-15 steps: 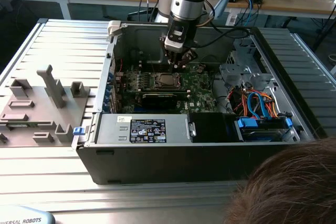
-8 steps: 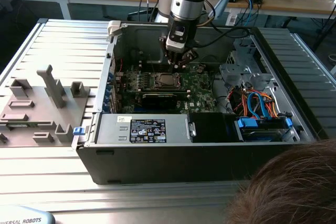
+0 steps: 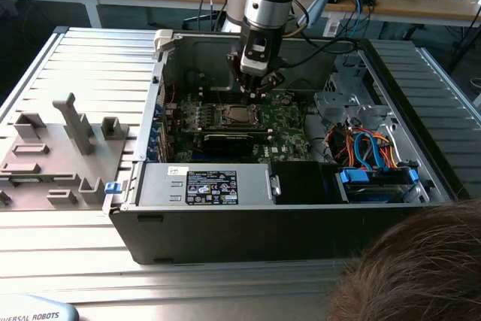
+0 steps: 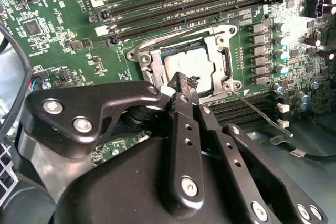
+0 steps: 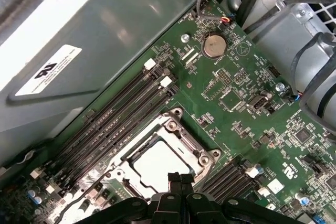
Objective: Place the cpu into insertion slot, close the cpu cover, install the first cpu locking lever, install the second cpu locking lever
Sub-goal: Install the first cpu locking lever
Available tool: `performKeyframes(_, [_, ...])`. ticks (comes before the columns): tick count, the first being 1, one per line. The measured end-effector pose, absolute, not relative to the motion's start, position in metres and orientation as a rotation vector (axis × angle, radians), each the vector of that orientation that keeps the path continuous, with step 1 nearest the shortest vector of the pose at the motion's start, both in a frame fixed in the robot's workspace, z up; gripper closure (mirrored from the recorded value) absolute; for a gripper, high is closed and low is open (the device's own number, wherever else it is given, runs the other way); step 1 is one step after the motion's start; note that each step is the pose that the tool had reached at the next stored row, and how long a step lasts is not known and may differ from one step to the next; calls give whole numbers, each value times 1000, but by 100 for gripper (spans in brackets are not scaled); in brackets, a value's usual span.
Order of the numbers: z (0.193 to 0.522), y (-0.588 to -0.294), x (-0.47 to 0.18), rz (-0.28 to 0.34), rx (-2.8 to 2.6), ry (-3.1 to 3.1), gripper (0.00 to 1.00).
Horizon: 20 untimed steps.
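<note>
Inside the computer case [image 3: 225, 223], the cpu [image 4: 190, 65] already sits in the insertion slot [image 5: 157, 162], and the cpu cover [image 4: 185, 41] lies flat down over it. Just above hangs the gripper [image 4: 184, 85], its 2 fingers [image 5: 180, 180] pressed together and holding nothing. One thin locking lever [image 4: 257, 112] sticks out loose, so I think locking is left.

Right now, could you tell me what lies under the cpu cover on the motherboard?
Through the window of the cpu cover the cpu shows, its silver top seated in the insertion slot. The socket contacts beneath are hidden. The gripper, fingers together, blocks the near edge.
</note>
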State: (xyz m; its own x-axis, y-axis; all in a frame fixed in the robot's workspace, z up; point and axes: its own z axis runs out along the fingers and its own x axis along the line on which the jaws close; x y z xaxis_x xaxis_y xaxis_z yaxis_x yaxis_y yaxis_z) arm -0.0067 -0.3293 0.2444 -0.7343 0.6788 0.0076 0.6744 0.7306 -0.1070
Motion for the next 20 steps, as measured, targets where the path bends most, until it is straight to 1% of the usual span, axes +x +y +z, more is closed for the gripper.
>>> performKeyframes(20, [244,-329,-7,154,-995,-2932,89])
